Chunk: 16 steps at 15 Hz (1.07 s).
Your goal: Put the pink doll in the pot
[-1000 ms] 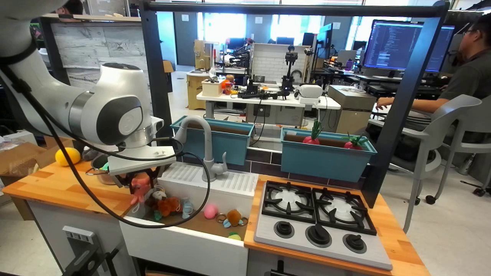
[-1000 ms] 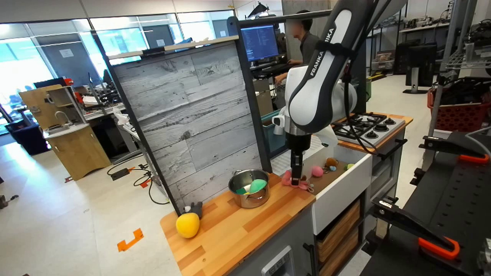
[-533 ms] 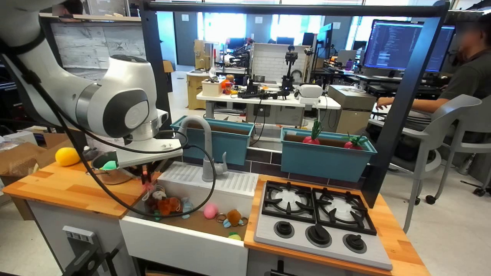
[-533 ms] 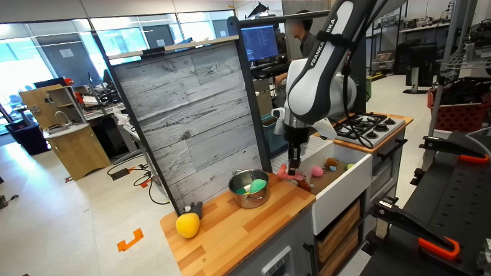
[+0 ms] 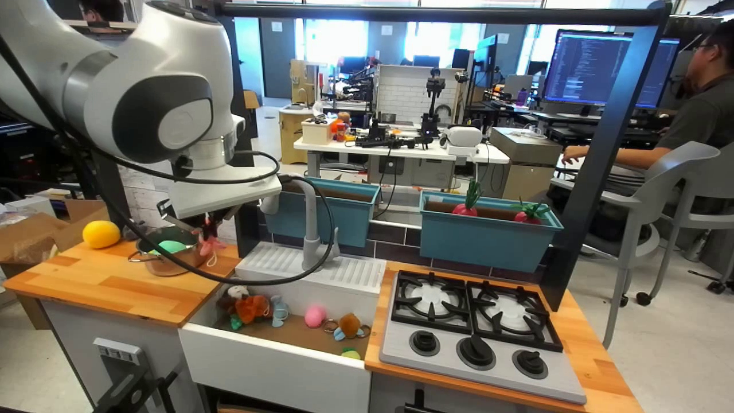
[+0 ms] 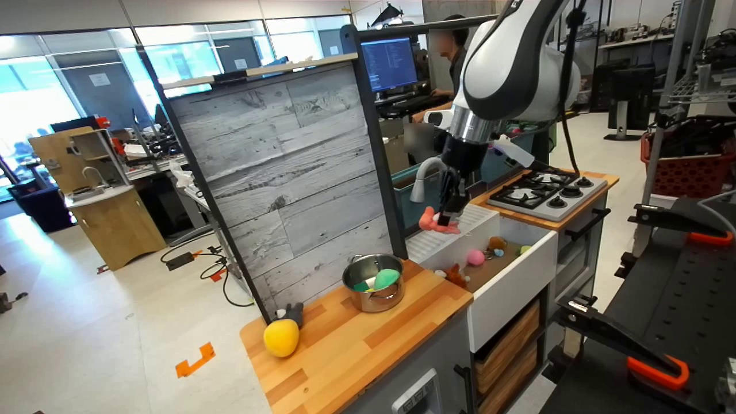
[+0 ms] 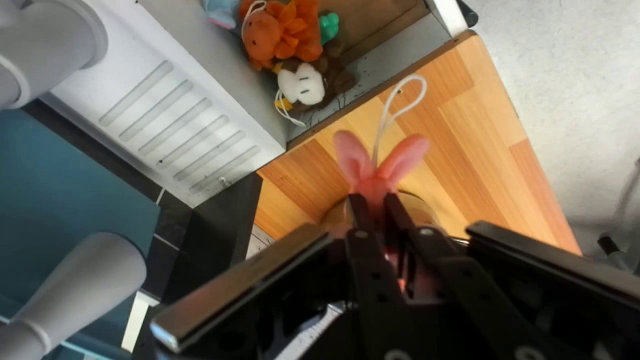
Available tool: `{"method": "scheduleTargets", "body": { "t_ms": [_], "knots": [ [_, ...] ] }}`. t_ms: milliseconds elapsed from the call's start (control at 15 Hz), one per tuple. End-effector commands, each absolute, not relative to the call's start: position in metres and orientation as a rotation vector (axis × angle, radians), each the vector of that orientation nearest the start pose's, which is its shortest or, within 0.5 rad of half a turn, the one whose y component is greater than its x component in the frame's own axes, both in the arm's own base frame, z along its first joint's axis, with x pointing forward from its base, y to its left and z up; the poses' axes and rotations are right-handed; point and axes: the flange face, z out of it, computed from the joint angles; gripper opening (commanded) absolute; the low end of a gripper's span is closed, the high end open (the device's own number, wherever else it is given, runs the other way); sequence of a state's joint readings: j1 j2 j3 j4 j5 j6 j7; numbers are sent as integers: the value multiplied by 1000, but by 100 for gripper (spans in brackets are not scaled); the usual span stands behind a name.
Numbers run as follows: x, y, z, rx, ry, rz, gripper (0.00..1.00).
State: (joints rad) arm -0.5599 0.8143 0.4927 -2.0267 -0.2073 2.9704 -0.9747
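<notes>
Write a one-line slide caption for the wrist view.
Pink doll pinched in the gripper, its ear-like flaps and white loop set against the wooden counter, the pot mostly hidden behind.

In an exterior view, the camera stands in front of the stove (image 5: pixel 473 330) and basin (image 5: pixel 275 355), a little above them, facing over both towards the far windows (image 5: pixel 444 40); the surface (image 5: pixel 74 275) lies to the left, and the arm (image 5: pixel 149 97) cuts in near, at upper left. In an exterior view, the camera looks down slantwise across the surface from its outer end, with the yellow ball (image 6: pixel 282 338) near left, the plank panel (image 6: pixel 287 172) beyond it and the stove far right. Surface, pot (image 6: pixel 365 302), basin and stove appear in both exterior views. The wrist view looks down from close behind the fingers (image 7: pixel 359 215), sharing with both exterior views the edge where surface meets basin.
</notes>
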Motion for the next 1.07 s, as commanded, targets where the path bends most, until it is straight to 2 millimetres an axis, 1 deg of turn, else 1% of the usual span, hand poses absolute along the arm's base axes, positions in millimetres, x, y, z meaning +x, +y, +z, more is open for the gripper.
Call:
{"method": "scheduleTargets", "body": {
  "t_ms": [0,133,200,333,533,800,933,1000],
  "knots": [
    [578,-19,133,-2557,-1418,-701,3],
    [570,-6,143,-2487,-1429,-785,3],
    [566,5,149,-2456,-1421,-804,3],
    [560,23,159,-2417,-1411,-807,3],
    [558,51,170,-2414,-1369,-786,3],
    [559,83,201,-2540,-1200,-721,3],
    [560,97,217,-2586,-1115,-716,3],
    [560,103,228,-2619,-1075,-697,3]
  ]
}}
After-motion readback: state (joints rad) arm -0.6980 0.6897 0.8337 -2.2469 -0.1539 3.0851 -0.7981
